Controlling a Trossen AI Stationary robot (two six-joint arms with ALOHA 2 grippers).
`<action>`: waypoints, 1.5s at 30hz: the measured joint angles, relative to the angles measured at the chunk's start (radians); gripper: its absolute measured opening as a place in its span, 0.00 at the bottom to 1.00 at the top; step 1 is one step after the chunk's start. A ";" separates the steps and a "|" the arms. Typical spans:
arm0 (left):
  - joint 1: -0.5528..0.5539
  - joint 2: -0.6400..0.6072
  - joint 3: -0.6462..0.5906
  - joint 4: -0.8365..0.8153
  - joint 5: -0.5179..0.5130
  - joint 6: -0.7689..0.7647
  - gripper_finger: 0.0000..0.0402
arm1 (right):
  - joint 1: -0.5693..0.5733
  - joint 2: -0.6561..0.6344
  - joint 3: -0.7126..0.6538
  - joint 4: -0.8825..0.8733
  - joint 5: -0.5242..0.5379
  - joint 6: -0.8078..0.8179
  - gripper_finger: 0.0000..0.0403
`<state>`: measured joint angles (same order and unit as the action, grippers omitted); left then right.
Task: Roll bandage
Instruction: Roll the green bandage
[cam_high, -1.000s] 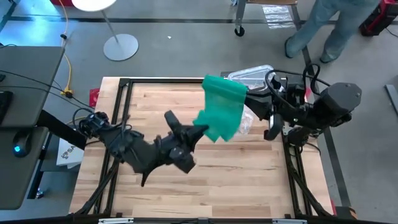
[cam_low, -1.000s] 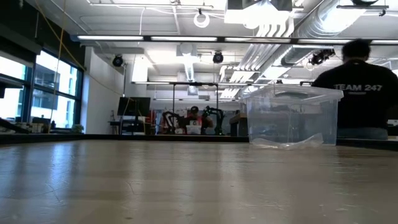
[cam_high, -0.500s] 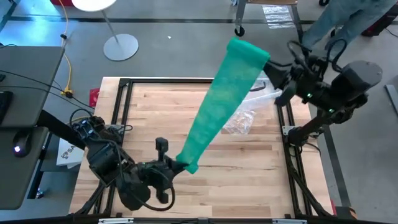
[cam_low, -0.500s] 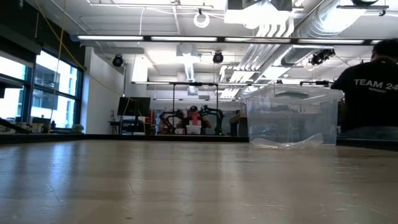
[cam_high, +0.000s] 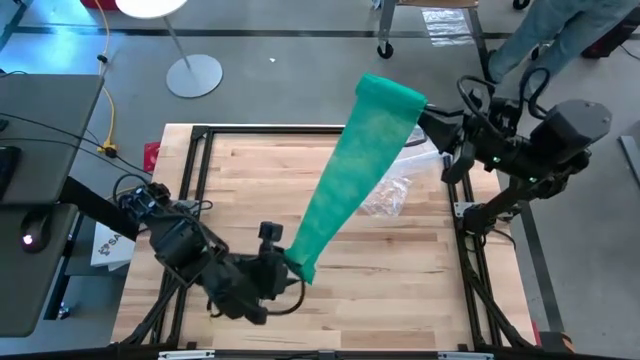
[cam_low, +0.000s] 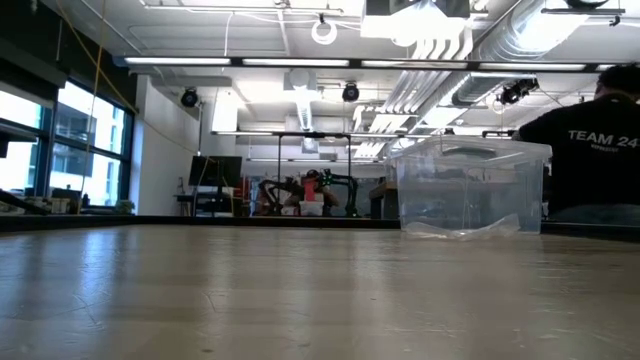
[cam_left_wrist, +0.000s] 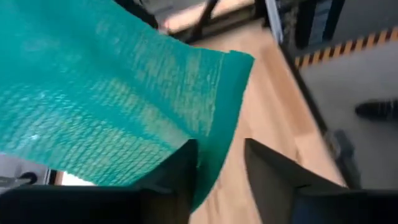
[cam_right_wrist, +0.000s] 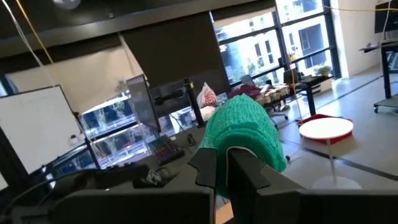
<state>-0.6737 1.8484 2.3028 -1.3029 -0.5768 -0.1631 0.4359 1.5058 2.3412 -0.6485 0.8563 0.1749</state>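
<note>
Green bandage (cam_high: 352, 178) hangs stretched flat above the bench (cam_high: 400, 290), partly rolled up: right tool (cam_right_wrist: 222, 163) clenches its far end, left tool (cam_left_wrist: 219, 163) stands parted around the near end.

Green knit-textured bandage (cam_high: 350, 180), pale wood-grain table (cam_high: 400, 290), clear box (cam_low: 470, 185)
</note>
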 joint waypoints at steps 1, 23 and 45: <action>0.005 -0.004 0.000 -0.038 0.014 0.000 0.37 | 0.005 0.000 0.000 -0.003 0.000 0.000 0.02; 0.112 -0.103 -0.034 0.128 0.045 0.045 0.60 | 0.081 0.001 0.000 -0.021 0.006 -0.069 0.02; 0.223 -0.266 0.035 0.515 0.038 0.167 0.67 | 0.117 0.016 0.000 -0.088 -0.181 -0.100 0.02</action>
<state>-0.4507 1.5827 2.3383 -0.7879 -0.5391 0.0040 0.5534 1.5222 2.3417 -0.7367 0.6755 0.0753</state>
